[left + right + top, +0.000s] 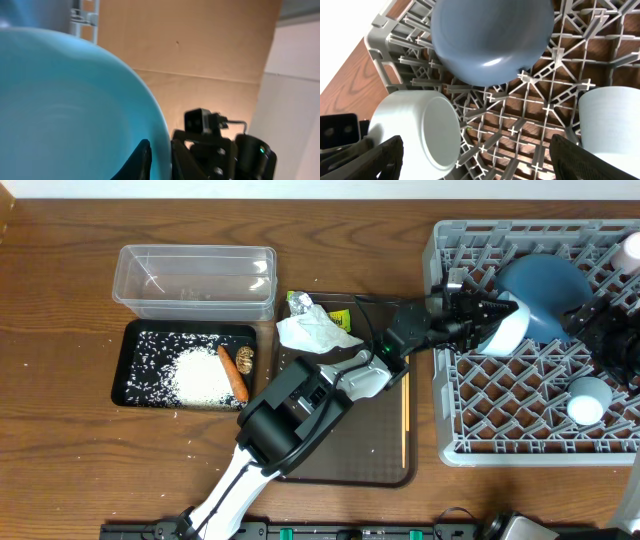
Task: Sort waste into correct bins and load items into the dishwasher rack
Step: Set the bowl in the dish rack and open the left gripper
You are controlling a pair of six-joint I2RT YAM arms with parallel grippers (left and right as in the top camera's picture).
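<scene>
Bowl [75,110] rim pinched by the left gripper [159,157], at the left of the rack [470,430].
Within the rack, the bowl is held tilted just beside the dish [545,295]; it is best lowered between peg rows, kept off the dish, and seated before the pinch is eased. Above, the right gripper [480,155] is spread wide and empty; the cup [588,400] is set apart.

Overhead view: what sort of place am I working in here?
Probably a tabletop dish-clearing test setup, not a real kitchen: a grey dishwasher rack sits loose on a wooden table, with a clear tub and a black tray of food scraps.
</scene>
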